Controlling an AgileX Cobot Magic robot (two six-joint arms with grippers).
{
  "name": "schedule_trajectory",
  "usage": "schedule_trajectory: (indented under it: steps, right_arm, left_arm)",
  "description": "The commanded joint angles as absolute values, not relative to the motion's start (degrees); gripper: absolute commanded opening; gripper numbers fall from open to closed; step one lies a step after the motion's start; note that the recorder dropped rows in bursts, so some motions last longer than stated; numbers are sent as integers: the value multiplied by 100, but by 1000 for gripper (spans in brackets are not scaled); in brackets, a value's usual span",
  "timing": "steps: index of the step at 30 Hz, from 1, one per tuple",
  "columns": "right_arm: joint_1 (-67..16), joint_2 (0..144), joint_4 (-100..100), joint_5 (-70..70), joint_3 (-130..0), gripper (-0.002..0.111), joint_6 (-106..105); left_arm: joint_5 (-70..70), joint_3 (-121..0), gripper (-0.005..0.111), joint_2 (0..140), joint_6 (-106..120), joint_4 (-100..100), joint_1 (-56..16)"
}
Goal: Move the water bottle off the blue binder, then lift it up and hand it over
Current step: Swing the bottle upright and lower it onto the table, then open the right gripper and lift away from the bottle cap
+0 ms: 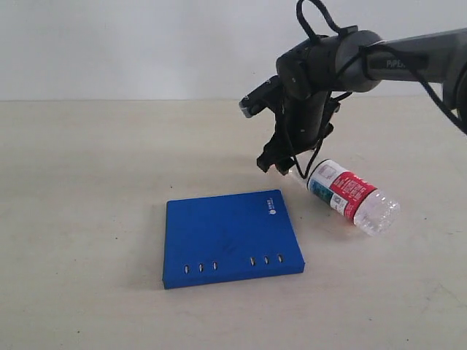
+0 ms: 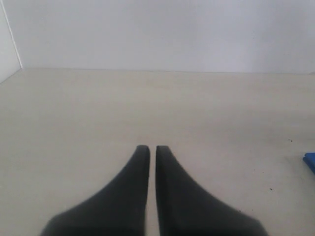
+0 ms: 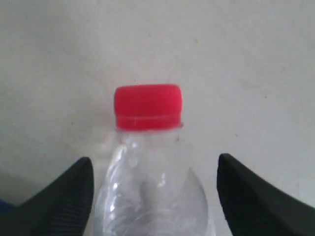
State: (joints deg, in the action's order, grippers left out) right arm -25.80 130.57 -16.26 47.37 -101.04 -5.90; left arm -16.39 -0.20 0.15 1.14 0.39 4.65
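Note:
The water bottle (image 1: 353, 195) lies on its side on the table, just right of the blue binder (image 1: 230, 237) and off it. Its neck end points toward my right gripper (image 1: 276, 165), which hangs low over that end. In the right wrist view the red cap (image 3: 147, 107) and clear shoulder (image 3: 150, 191) sit between the spread fingers of my right gripper (image 3: 153, 158), with gaps on both sides. My left gripper (image 2: 152, 147) is shut with nothing in it, over bare table. It is out of the exterior view.
The binder lies flat near the table's front, slots along its near edge. A blue corner (image 2: 310, 162) shows at the edge of the left wrist view. A pale wall (image 1: 146, 44) stands behind the beige table (image 1: 80, 182).

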Motion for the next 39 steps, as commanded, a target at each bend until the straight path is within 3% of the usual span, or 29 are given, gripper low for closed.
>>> schedule_trajectory:
  steps: [1,5,9,25,39]
  right_arm:
    - [-2580,13236,-1511,4470,-10361,62,-523]
    - [-2580,13350,-1508,4522,-10362,46,-523]
    - [-2580,13277,-1485,4525,-10434,0,-534]
    - [-2800,11746,251,3646,-10559,0,-1611]
    - [-2800,11730,636,3838,-10517,0,-1638]
  left_arm:
    - [-1632,0,4,0,151,0,443]
    - [-1632,0,4,0,151,0,443]
    - [-1632,0,4,0,151,0,443]
    - [-1632,0,4,0,151,0,443]
    - [-1632,0,4,0,151,0,443]
